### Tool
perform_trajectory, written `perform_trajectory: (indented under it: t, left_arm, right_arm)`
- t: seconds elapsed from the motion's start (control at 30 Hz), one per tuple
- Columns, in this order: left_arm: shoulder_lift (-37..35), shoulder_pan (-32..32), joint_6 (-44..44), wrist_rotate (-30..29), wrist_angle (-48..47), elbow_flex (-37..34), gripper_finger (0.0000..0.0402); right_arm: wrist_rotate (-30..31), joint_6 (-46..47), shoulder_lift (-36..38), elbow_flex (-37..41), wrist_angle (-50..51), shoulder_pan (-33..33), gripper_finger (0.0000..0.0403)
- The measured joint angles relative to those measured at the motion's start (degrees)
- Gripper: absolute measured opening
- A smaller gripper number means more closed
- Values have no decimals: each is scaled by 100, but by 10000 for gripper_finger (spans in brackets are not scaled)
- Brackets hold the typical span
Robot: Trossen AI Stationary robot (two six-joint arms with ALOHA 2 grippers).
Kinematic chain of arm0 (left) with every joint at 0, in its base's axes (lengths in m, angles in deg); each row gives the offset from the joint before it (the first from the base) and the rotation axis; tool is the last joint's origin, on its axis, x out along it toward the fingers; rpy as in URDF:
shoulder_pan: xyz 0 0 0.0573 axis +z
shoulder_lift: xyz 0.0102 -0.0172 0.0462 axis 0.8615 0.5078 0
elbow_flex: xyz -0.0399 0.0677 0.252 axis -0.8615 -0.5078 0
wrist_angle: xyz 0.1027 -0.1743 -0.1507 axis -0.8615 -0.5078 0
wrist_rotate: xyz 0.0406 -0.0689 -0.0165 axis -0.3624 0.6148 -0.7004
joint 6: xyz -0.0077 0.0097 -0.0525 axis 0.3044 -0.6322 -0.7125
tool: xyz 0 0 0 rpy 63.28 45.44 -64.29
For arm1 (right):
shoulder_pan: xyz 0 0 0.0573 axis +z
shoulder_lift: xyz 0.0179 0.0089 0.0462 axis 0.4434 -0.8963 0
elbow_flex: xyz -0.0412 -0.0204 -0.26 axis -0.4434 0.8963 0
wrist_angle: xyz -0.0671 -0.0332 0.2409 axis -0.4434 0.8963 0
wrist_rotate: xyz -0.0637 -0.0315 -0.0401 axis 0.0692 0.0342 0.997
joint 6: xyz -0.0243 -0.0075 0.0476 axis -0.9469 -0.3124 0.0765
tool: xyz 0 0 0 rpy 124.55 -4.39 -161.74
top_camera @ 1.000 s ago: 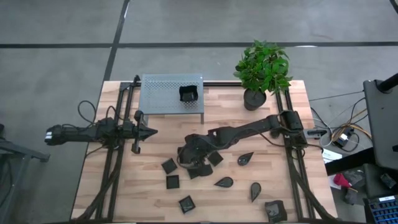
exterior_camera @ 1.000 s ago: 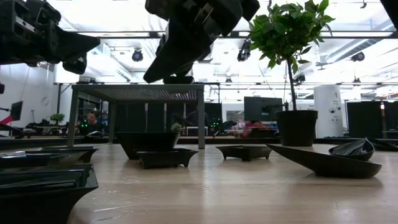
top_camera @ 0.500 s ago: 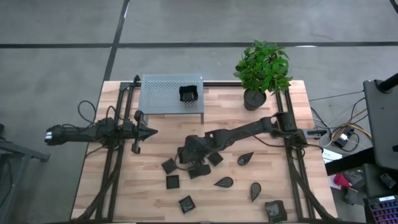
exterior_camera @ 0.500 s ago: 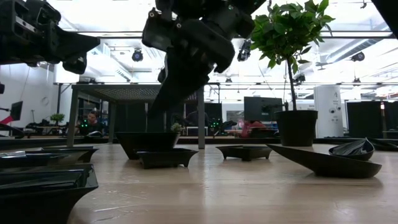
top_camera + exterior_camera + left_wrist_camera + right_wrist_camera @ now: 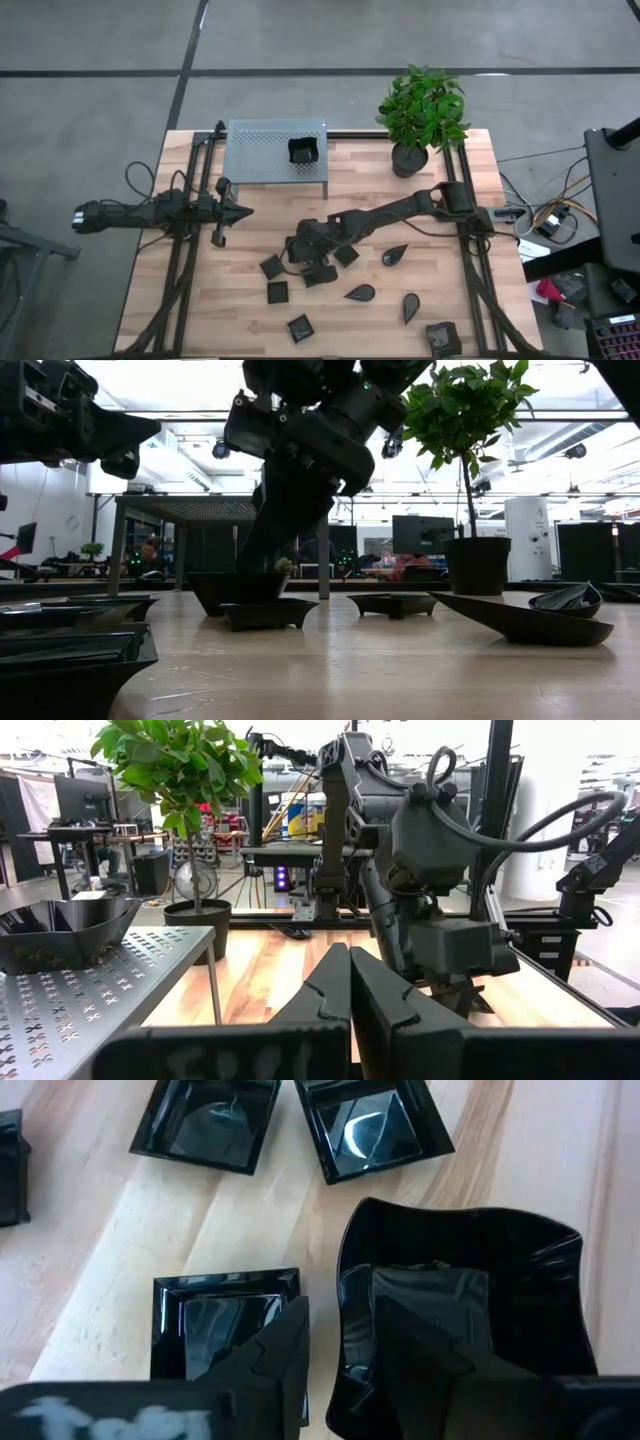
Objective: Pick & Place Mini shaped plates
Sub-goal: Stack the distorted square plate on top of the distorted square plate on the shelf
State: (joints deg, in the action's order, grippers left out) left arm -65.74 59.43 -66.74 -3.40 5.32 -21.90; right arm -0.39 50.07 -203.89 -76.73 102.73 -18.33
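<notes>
Several mini shaped plates, small, black and glossy, lie scattered on the wooden table: square ones and teardrop ones. My right gripper reaches down among them at the table's middle and is open. In its wrist view its fingers stand on either side of the side wall of a wavy-rimmed plate, with a square plate just beside them. My left gripper hangs shut above the table's left part, holding nothing. My right gripper comes from above, slanting down, one finger inside the wavy-rimmed plate and the other outside its wall. I cannot tell whether either finger touches it. The plate rests flat on the table.
A grey perforated metal stand at the far side carries one black dish. A potted plant stands at the far right. More plates lie toward the near edge and the near right corner.
My right gripper has come down from above the plates to table height among them and has shifted a little toward the table's left edge. The plates have stayed where they were.
</notes>
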Motion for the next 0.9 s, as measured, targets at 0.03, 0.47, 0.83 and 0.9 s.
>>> perform_trajectory:
  t: [0.03,0.47,0.83,0.9]
  left_arm:
    - [0,0,0,2,0,0,0]
    - [0,-2,-1,1,0,0,0]
    - [0,0,-2,2,0,0,0]
    - [0,-2,0,2,0,0,0]
  right_arm:
    - [0,-2,0,0,8,-3,106]
    - [1,-37,9,44,0,-13,62]
    - [2,-58,9,64,10,-40,43]
    - [2,-61,9,72,15,-44,42]
